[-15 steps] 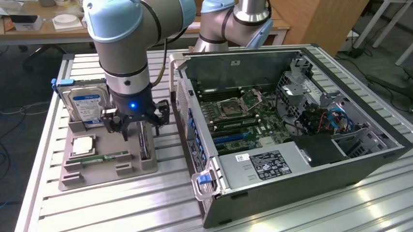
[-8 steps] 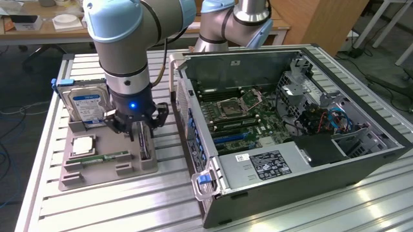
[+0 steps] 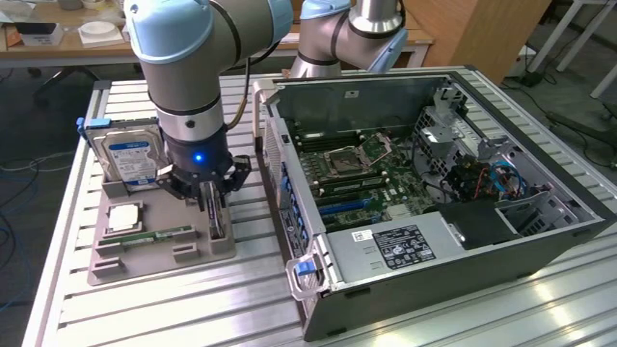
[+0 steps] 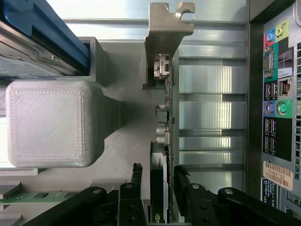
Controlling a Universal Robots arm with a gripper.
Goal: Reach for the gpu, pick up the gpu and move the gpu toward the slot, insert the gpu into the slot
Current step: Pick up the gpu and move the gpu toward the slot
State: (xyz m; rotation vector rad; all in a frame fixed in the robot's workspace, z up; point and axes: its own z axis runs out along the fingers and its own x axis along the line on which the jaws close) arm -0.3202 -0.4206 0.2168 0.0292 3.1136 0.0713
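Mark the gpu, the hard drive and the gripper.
gpu (image 4: 164, 115): wrist view, card edge facing the camera.
hard drive (image 3: 130, 155): exterior view, its blue label.
gripper (image 3: 214, 220): exterior view, between the fingertips.

the gpu is standing upright on its long edge in the grey holder, a thin dark card with a silvery bracket at one end, sitting between the parted fingers of the pincer. the slot is lying as a long narrow blue strip on the green motherboard, well apart from the card.
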